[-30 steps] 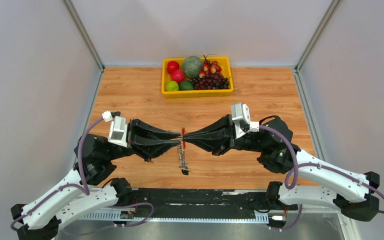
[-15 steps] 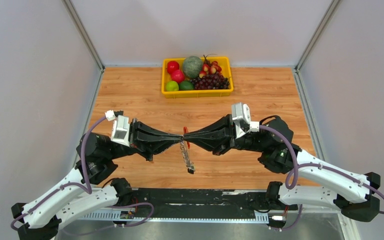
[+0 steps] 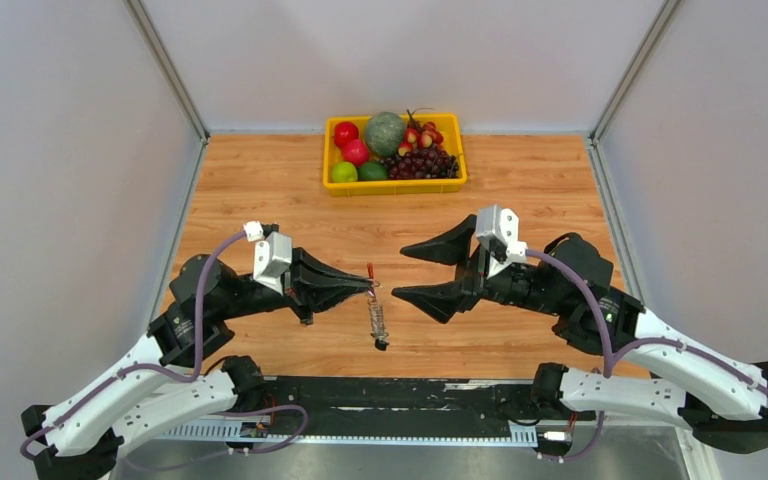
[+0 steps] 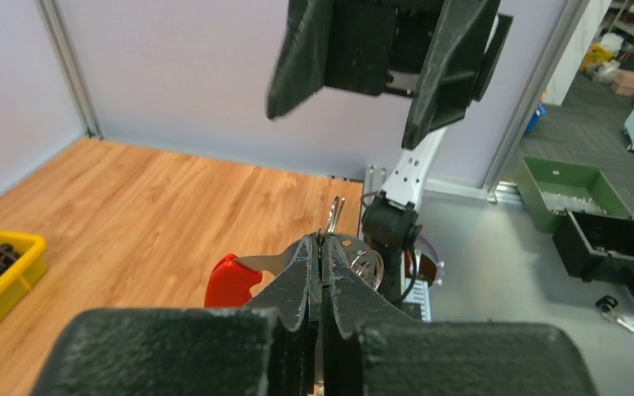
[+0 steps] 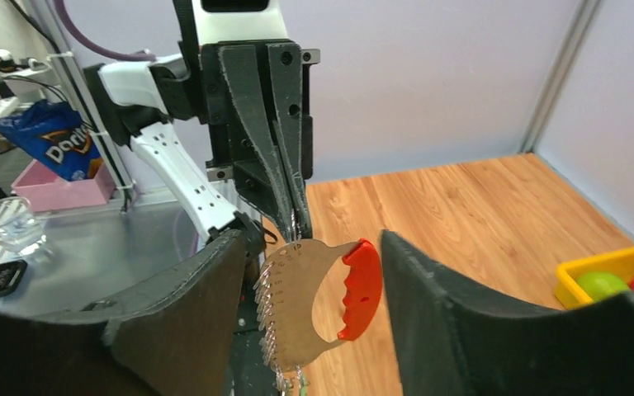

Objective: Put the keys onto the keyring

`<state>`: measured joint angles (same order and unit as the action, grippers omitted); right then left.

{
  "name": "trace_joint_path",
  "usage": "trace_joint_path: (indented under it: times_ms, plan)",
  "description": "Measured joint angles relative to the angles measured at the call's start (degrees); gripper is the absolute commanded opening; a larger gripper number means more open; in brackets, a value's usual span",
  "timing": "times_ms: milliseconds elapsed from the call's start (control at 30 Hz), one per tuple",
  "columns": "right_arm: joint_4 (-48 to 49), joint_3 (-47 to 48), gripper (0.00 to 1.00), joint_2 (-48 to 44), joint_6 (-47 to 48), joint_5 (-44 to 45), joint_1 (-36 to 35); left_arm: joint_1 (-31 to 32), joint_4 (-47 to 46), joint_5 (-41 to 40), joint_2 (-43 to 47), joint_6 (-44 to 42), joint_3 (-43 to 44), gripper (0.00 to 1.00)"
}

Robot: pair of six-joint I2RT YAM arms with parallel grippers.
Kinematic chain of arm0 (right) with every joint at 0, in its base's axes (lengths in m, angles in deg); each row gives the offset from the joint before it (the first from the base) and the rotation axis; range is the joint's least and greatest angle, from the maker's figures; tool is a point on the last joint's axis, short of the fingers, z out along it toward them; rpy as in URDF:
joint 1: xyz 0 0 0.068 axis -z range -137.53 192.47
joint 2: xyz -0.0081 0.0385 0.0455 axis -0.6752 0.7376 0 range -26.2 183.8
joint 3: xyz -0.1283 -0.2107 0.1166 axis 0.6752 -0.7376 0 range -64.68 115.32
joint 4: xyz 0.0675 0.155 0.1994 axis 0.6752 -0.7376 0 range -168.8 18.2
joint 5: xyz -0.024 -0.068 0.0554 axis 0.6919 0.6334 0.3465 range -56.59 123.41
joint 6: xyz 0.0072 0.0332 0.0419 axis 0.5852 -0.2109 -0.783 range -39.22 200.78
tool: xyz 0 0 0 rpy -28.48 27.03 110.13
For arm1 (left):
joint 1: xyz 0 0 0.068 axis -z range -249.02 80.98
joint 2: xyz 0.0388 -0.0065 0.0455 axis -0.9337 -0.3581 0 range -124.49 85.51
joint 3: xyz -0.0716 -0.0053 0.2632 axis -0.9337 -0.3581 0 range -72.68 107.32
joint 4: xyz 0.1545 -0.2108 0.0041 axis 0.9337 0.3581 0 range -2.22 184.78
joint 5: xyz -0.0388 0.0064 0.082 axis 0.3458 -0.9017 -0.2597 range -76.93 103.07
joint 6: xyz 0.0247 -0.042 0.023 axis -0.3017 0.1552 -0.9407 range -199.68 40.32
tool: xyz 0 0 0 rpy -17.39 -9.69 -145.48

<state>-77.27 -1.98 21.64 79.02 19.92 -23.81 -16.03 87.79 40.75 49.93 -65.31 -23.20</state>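
Keyring point(image 3: 371, 288), its grey charm point(image 3: 377, 322) dangling over the table point(image 3: 260, 180), sits clamped with the red-headed key point(image 3: 369, 270) between the left gripper's point(image 3: 365, 285) closed jaws, facing the right gripper point(image 3: 412, 272), jaws wide apart, yellow fruit basket point(image 3: 395, 186) beyond.

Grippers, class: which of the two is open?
The right gripper: its jaws are spread wide with nothing between them. The left gripper is shut on the keyring.
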Motion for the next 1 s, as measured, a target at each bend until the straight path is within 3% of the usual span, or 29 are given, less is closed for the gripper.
trace_joint_path:
  times_ms: [67, 233, 333, 500, 733, 1000]
  plan:
    - [-3.3, 1.0, 0.78, -0.4, 0.4, 1.5, 0.0, 0.0, 2.5, 0.0, -0.1, -1.1, 0.2, 0.00]
    - [-11.5, 3.5, 0.74, 0.7, 2.1, 2.8, 0.0, 0.0, 9.0, 0.7, -2.2, -4.0, 2.7, 0.00]
    - [-16.2, 4.3, 0.67, 2.5, 3.0, 3.4, 0.0, 0.0, 13.1, 1.3, -3.8, -5.9, 4.6, 0.00]
    - [-24.5, 6.8, 0.46, 7.3, 4.3, 3.6, 0.0, 0.0, 21.6, 2.4, -7.3, -9.2, 8.5, 0.00]
    - [-28.6, 7.4, 0.56, 8.7, 6.0, 0.6, 0.0, 0.0, 29.6, 3.7, -11.6, -11.5, 9.9, 0.00]
    - [-28.6, 9.3, 0.56, 10.5, 6.5, -1.1, 0.0, 0.0, 32.4, 4.6, -11.9, -12.3, 9.9, 0.00]
